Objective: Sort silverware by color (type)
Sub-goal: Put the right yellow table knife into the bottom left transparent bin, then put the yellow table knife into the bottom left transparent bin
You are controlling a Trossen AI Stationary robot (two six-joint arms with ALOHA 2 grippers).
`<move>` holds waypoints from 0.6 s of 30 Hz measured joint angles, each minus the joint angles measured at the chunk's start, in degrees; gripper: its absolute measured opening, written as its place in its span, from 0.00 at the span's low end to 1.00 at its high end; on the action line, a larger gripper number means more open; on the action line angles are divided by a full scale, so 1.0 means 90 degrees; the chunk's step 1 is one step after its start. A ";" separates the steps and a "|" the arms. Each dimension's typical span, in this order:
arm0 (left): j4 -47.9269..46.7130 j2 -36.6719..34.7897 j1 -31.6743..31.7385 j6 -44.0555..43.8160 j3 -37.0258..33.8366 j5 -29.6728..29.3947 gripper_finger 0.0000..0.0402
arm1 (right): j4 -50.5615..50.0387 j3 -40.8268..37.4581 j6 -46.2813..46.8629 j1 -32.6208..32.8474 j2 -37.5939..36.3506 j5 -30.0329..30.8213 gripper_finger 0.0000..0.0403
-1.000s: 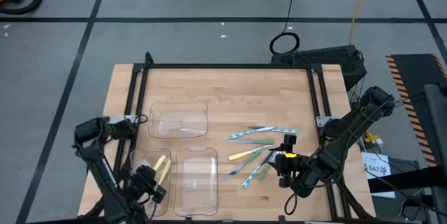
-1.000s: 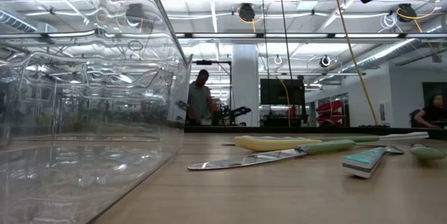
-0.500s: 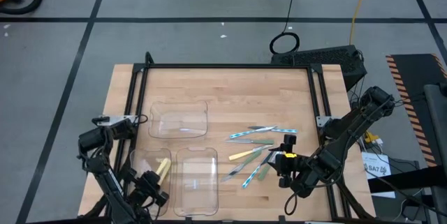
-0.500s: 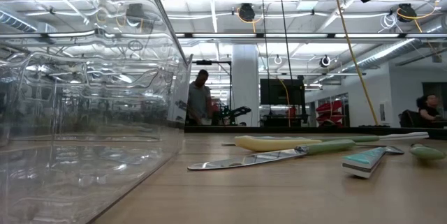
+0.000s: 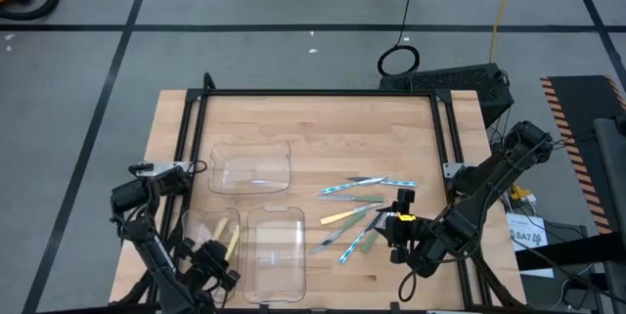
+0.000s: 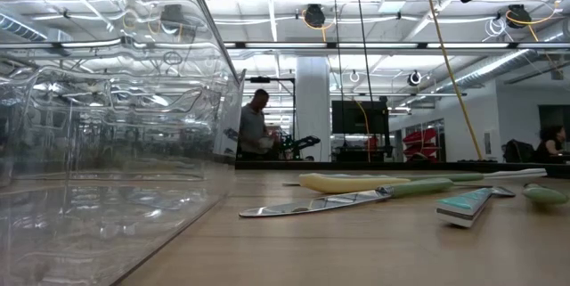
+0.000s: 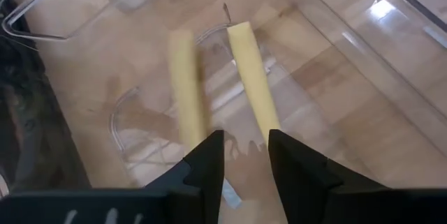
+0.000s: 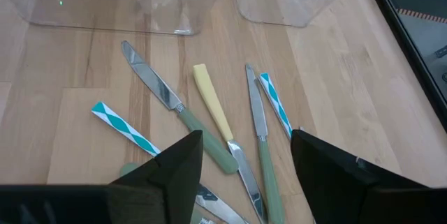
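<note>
Had to lower the open left gripper (image 7: pixel 244 140), not bumping the tray's (image 5: pixel 196 241) yellow utensils (image 7: pixel 248 63); right gripper (image 8: pixel 246 140) open too.

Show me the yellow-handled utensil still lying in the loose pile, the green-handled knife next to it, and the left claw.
yellow-handled utensil (image 8: pixel 212 102): right wrist view, middle of its yellow handle.
green-handled knife (image 8: pixel 207 140): right wrist view, on its green handle.
left claw (image 7: pixel 246 160): left wrist view, midway between its fingertips.

Two yellow-handled utensils (image 7: pixel 253 88) are seen lying side by side inside a clear plastic tray (image 7: pixel 391 56) on the wooden table (image 7: pixel 91 63). The left gripper (image 7: pixel 244 147) is positioned at 6 o'clock of them, its fingers parted.
</note>
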 joint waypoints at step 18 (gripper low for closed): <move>-0.0673 -0.0039 0.0657 0.3112 0.2004 -0.2420 0.32 | 0.0587 -0.0559 -0.0046 -0.0029 0.0007 0.0012 0.52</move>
